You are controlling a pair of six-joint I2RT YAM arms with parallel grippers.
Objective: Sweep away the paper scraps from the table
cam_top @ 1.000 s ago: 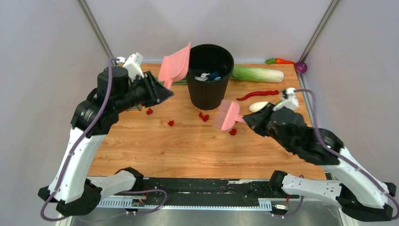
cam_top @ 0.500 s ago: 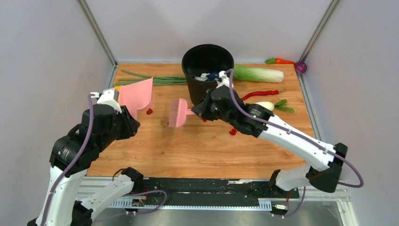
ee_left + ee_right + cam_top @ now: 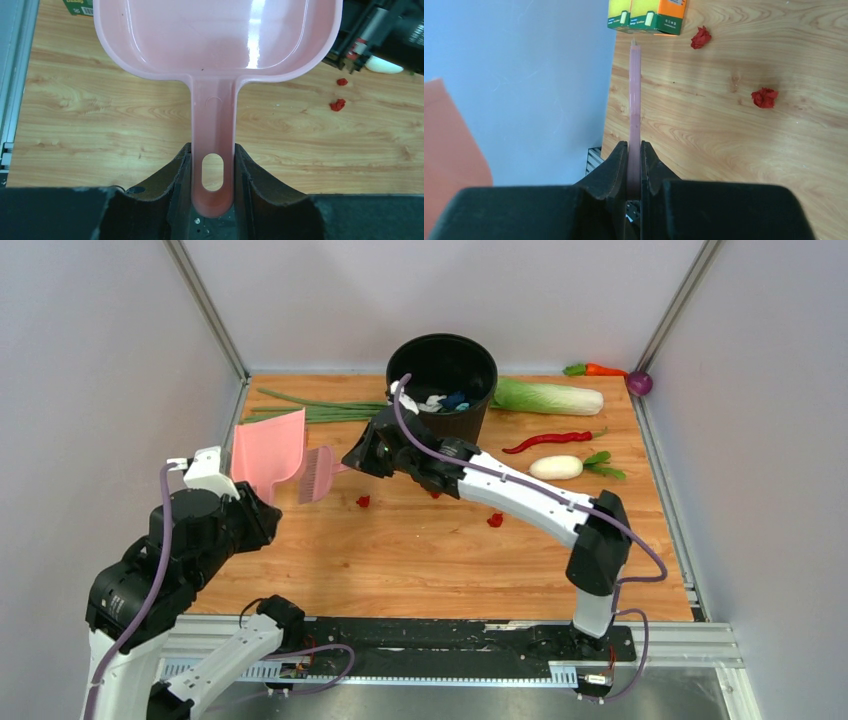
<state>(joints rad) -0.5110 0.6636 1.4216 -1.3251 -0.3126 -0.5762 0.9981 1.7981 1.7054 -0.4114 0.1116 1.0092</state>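
Observation:
My left gripper (image 3: pixel 252 498) is shut on the handle of a pink dustpan (image 3: pixel 268 450), held tilted over the left edge of the table (image 3: pixel 400 560). In the left wrist view the handle (image 3: pixel 213 150) sits between the jaws of the gripper (image 3: pixel 213 170). My right gripper (image 3: pixel 362 456) is shut on a pink brush (image 3: pixel 318 474), right beside the dustpan's mouth. The brush shows edge-on (image 3: pixel 635 100) in the right wrist view, clamped in the gripper (image 3: pixel 634 160). Red paper scraps lie on the wood (image 3: pixel 363 501) (image 3: pixel 495 520) (image 3: pixel 433 493), also (image 3: pixel 338 104) (image 3: pixel 765 97) (image 3: pixel 700 37).
A black bin (image 3: pixel 443 375) with white and blue scraps stands at the back centre. Green onions (image 3: pixel 315 410), a cabbage (image 3: pixel 548 397), a red chili (image 3: pixel 547 441), a white radish (image 3: pixel 556 467), a carrot (image 3: pixel 600 369) and a purple ball (image 3: pixel 640 383) lie around. A yellow-orange box (image 3: pixel 649 15) sits at the left edge.
My right arm has swung left across the table with the brush, up to the dustpan. My left arm has brought the dustpan from the bin's rim down to the left edge.

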